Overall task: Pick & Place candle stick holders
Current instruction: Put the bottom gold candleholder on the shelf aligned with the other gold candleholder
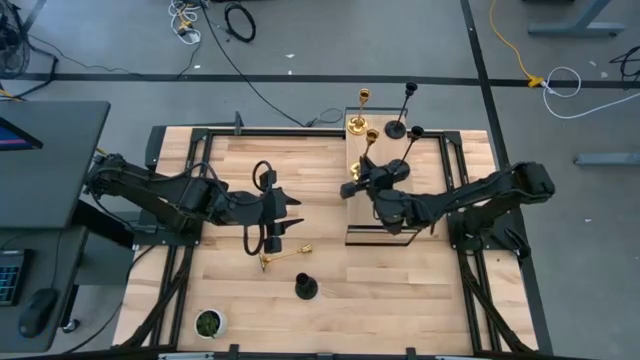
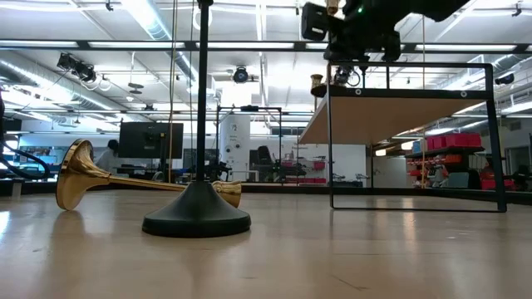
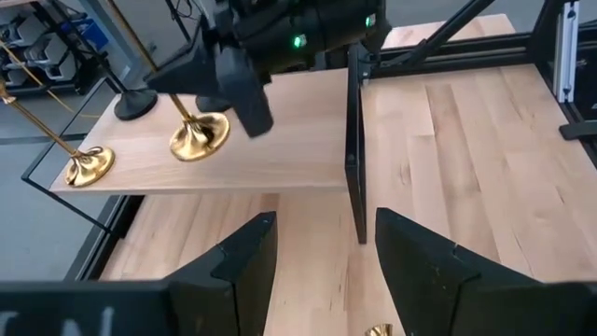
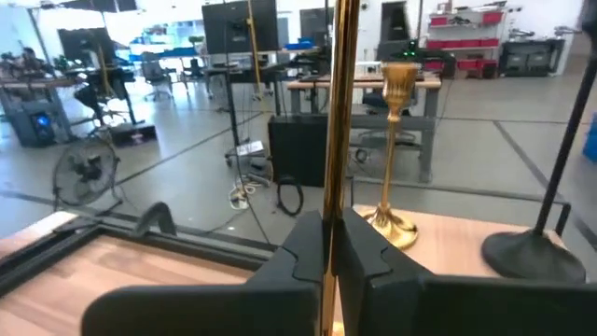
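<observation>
Six holders are in play: left of centre in the high view a gold one point(image 1: 285, 256) lies on its side on the table point(image 1: 400, 290) with a black one point(image 1: 306, 288) upright just below it, and four stand on the shelf point(image 1: 352, 232) at upper centre. They look stiff, slick and top-heavy, so the thin stem is the place to grip. The left gripper point(image 1: 281, 222) hangs part open and empty above the fallen gold one; the right gripper point(image 4: 328, 245) is clamped on a gold stem point(image 4: 341, 103).

My right gripper point(image 1: 368, 180) hides most of the gold candlestick point(image 4: 333, 112) it clamps; its cup runs off at twelve o'clock. The black candlestick point(image 2: 198, 199) stem is cut off likewise.
</observation>
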Controlling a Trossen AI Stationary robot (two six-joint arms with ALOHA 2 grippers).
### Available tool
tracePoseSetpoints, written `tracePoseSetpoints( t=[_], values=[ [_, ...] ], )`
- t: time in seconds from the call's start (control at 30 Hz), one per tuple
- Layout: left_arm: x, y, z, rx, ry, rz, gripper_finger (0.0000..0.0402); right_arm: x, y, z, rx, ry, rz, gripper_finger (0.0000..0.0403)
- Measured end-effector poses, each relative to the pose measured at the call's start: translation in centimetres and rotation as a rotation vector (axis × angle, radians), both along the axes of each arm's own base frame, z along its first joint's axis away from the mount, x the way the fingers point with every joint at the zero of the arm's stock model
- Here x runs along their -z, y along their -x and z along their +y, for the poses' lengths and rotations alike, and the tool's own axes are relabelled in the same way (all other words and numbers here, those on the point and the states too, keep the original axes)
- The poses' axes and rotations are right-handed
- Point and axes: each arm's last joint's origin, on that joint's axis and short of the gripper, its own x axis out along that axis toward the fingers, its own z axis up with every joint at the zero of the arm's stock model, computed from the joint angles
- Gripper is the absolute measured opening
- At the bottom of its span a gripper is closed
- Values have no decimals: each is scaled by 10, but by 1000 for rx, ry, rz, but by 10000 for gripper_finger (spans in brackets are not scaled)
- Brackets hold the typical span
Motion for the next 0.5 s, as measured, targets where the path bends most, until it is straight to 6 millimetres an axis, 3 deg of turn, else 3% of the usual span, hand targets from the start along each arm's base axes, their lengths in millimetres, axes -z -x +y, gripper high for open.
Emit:
tracePoseSetpoints(
  t=[0.23, 0.5],
  values=[
    [1, 0, 0, 2, -1, 6, 183, 19, -11, -10, 64, 12, 38, 1],
    [2, 1, 0, 0, 0, 18, 183, 27, -15, -22, 104, 11, 45, 1]
  ],
)
